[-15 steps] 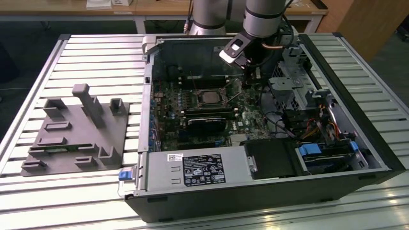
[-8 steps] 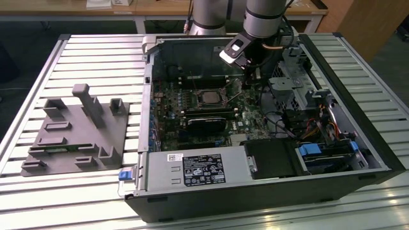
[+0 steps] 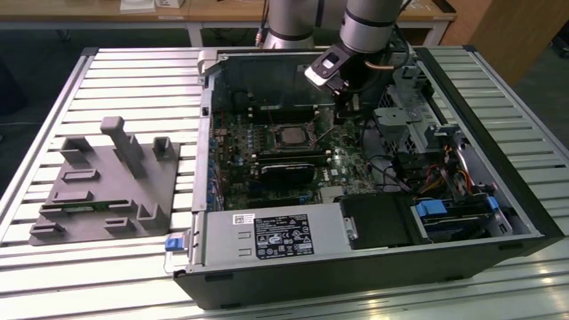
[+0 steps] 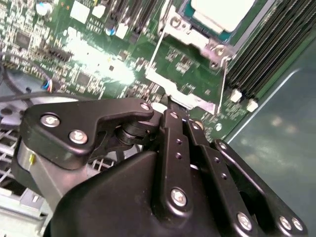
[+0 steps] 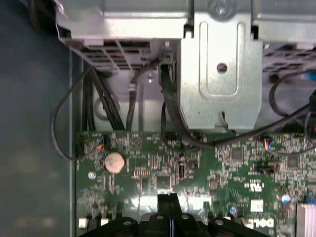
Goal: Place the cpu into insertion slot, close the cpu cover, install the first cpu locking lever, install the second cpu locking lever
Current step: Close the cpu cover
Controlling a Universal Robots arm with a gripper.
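The cpu [image 4: 222, 12], pale silver on top, lies in the insertion slot [image 3: 292, 135] on the green motherboard. The silvery cpu cover [image 4: 190, 34] stands open, tilted up from the socket's edge on the gripper's side. A thin wire lever stands up at the socket's left in the exterior view; whether the other is latched I cannot tell. My gripper [image 3: 348, 107] hangs over the board to the exterior view's right of the socket. Its black fingers [image 5: 168, 200] are shut together with nothing visible between them. In the second wrist view the gripper [image 4: 170, 106] has its tips close to the raised cpu cover.
The open computer case [image 3: 204, 133] lies on a slatted table. A grey fixture plate [image 3: 106, 180] sits at the exterior view's left. A power supply [image 3: 266, 233], a black card [image 3: 289, 170], a metal drive cage [image 5: 219, 74] and loose cables [image 5: 74, 123] crowd the board.
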